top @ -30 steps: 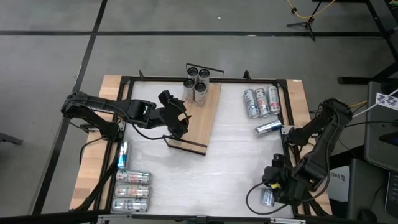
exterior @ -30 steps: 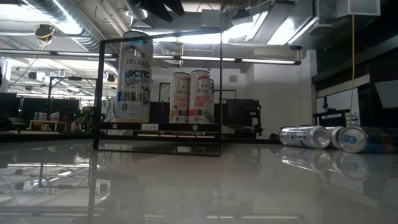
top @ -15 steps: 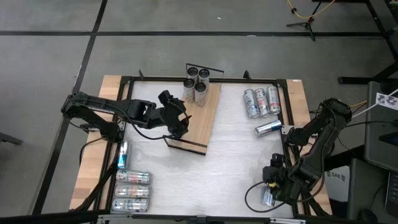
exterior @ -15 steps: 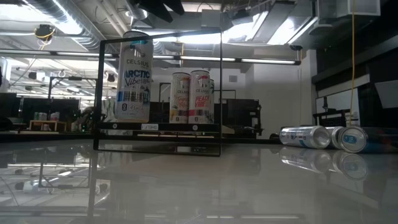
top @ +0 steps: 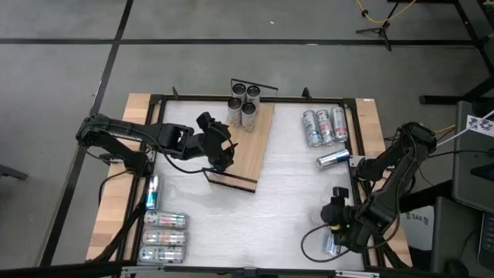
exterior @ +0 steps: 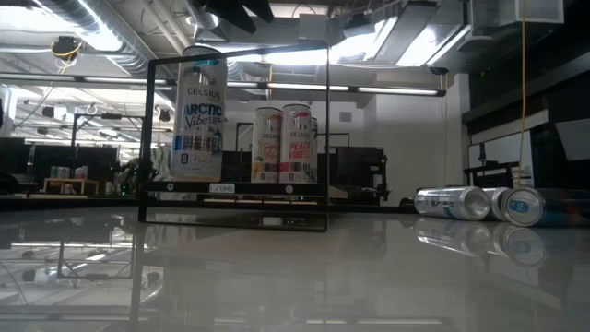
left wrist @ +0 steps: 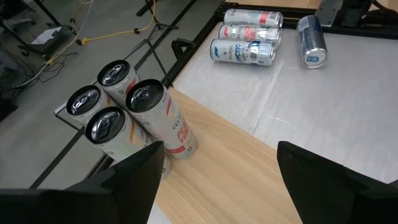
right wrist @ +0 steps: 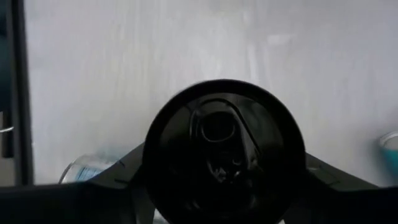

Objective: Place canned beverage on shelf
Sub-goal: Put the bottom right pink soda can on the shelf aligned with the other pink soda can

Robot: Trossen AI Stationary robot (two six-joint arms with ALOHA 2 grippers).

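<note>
While the right gripper (right wrist: 217, 186) clamps a black-topped can (right wrist: 222, 149), lift straight; left gripper (left wrist: 217, 180) waits open above the shelf (top: 247, 150).

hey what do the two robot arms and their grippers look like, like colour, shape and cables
Both arms are dark, near-black jointed segments with bulky rounded joints. The left gripper ends in two broad, flat matte-black fingers. Black cables loop along the left arm and coil beside the right arm near the right gripper. No markings are legible.
</note>
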